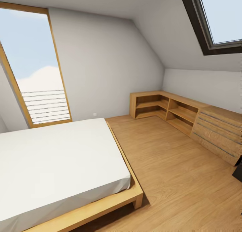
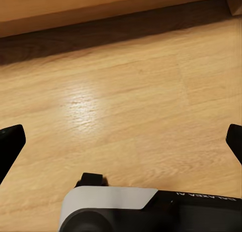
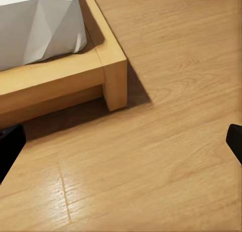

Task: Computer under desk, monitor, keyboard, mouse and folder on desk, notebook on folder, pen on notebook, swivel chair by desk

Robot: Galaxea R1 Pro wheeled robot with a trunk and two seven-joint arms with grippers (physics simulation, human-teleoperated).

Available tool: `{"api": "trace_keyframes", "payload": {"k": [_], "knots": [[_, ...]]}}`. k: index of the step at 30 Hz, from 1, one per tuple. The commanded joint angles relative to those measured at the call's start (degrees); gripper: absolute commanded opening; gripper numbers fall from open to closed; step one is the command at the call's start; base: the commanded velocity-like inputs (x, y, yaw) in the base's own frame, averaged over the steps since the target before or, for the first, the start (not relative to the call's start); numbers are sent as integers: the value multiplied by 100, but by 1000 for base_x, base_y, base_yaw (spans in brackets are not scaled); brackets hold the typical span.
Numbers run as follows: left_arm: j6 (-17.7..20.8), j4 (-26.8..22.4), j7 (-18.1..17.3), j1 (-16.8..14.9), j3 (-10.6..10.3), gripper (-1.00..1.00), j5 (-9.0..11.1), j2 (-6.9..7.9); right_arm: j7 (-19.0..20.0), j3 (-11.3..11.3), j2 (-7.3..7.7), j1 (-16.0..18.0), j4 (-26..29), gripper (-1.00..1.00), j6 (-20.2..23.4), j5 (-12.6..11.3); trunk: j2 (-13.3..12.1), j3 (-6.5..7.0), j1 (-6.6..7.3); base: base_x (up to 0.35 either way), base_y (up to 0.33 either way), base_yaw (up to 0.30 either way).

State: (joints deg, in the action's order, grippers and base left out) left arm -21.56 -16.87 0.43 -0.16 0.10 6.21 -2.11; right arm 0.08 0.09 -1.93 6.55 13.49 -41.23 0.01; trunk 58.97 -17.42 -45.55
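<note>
Left gripper [image 2: 121, 141] over bare plank floor [image 2: 126, 101], fingers [image 2: 10, 146] spread wide at opposite edges of the left wrist view, nothing between them; part of the robot's own white-and-black body [image 2: 126, 209] sits under it, and the bed frame's wooden side rail [image 2: 75, 10] runs along the floor just past it. Right gripper [image 3: 121, 141] same story: fingers [image 3: 9, 149] wide apart, nothing held, floor beneath, with the bed's corner leg [image 3: 115, 83] and the white mattress [image 3: 35, 25] just ahead of it. Head view: we're in the bedroom [image 1: 101, 57], grey walls, sloped ceiling. Nearest is the bed [image 1: 53, 164], white mattress on a low light-wood frame, filling the lower left, foot corner toward the camera. Open wood floor to its right. A small black corner of something [image 1: 238, 171] pokes in at the right edge, too little of it in frame to tell what it is. Just behind that, a low wooden drawer cabinet [image 1: 215, 134] along the right wall, joined to open wooden shelving [image 1: 161, 107] that wraps the far corner. Far wall has a tall wood-framed window [image 1: 33, 67] with slats across its lower part; dark-framed skylight [image 1: 218, 20] in the slope at upper right.
</note>
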Motion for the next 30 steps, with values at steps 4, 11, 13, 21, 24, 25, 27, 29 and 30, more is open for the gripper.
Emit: {"api": "trace_keyframes", "payload": {"k": [4,11,13,21,24,25,27,29,30], "knots": [[-21,0,1,-2,-1,100,35,1,-2,0,3,4,-4,100,-11,-1,4,-40,0,0,0,-126],[-11,0,1,-2,-2,100,42,11,-7,0,26,18,-4,100,-8,3,4,-95,0,0,0,-145],[1,0,1,-2,-8,100,38,5,-8,0,34,18,-4,100,-8,5,4,-104,0,0,0,-218],[2,4,1,-2,-5,100,29,22,0,8,49,18,-10,100,-16,7,4,-112,0,0,0,-279],[-2,7,1,-2,-3,100,29,26,0,8,46,15,-12,100,-16,12,4,-113,0,0,0,-296],[-3,7,1,-2,-3,100,29,26,1,8,45,15,-12,100,-16,13,4,-113,0,0,0,-298],[-10,8,1,-2,-2,100,29,26,1,8,44,15,-16,100,-17,16,4,-113,0,0,0,-299],[-13,8,1,-2,-5,100,29,21,1,8,45,18,-14,100,-17,16,4,-113,0,0,0,-299],[-12,9,0,-2,-7,100,29,17,1,9,44,18,-14,100,-17,16,4,-113,0,0,0,-299]]}}
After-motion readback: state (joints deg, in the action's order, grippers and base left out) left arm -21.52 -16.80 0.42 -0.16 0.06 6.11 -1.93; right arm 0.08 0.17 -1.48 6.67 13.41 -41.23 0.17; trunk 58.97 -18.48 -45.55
